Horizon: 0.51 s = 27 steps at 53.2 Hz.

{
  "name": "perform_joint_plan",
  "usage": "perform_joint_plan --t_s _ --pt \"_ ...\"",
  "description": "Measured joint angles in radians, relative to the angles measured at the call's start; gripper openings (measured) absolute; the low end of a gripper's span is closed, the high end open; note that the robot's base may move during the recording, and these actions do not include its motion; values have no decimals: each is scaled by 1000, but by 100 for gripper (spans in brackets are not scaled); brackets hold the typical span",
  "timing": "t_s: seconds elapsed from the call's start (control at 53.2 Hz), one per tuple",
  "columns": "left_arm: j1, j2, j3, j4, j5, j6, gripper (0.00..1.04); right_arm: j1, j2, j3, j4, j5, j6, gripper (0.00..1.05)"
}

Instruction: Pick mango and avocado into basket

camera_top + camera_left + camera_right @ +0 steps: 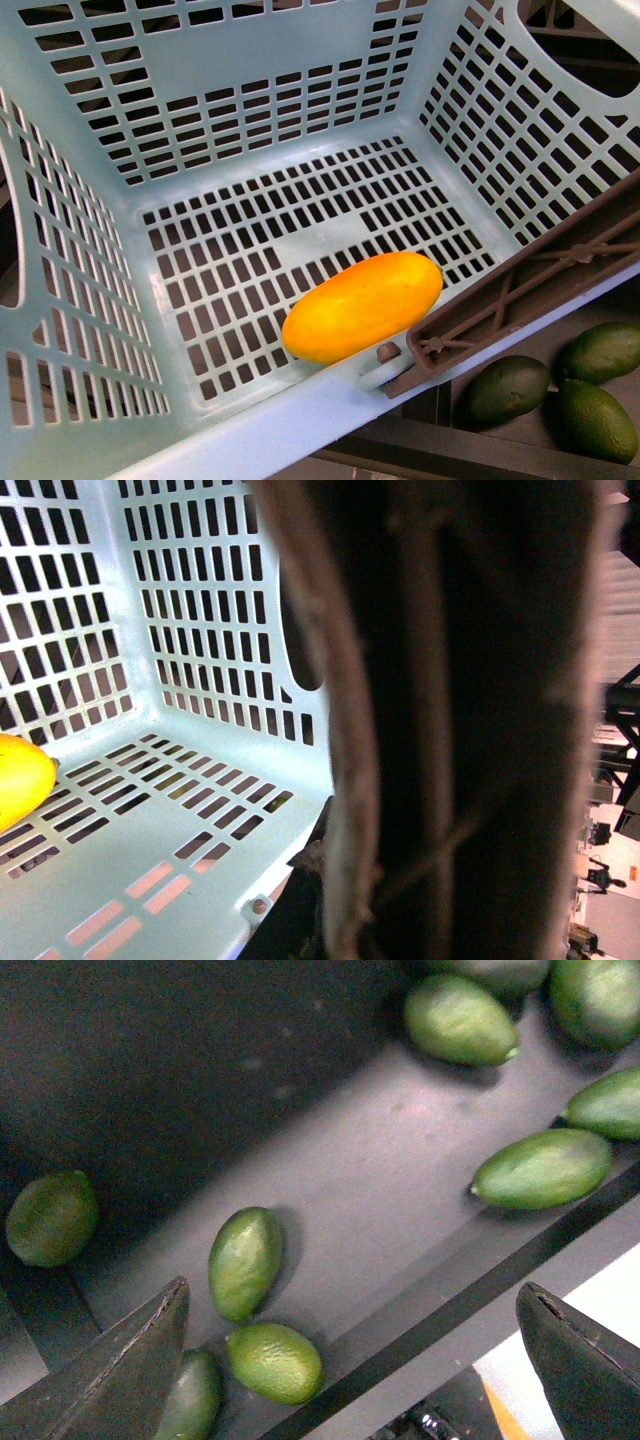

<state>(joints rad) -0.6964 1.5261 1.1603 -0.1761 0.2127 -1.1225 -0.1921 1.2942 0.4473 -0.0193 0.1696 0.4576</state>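
The basket (250,60) holds the mango (362,306), slantwise against its near wall. The dark avocado (505,388) lies outside to the robot's right among paler avocados (600,350), nearest the right claw (352,1292), which is spread wide above them. The left claw is unseen.

one basket (250,45) and one mango (362,307) are counted in the front view, with three avocados (505,388) (603,350) (598,420) lying outside the basket; in the right wrist view nine green fruits (245,1260) (275,1360) (190,1398) (50,1216) (460,1020) (495,970) (598,998) (610,1102) (542,1167) are counted.
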Motion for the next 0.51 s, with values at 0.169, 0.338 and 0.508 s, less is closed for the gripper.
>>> perform_joint_plan --t_s 0.169,0.338,0.508 --pt "0 0 0 0 10 0 5 45 328 108 138 -98 3 96" --pt "0 0 0 0 11 0 5 82 499 192 181 -135 -12 96" --pt "0 0 0 0 10 0 5 103 616 264 193 -152 -30 96"
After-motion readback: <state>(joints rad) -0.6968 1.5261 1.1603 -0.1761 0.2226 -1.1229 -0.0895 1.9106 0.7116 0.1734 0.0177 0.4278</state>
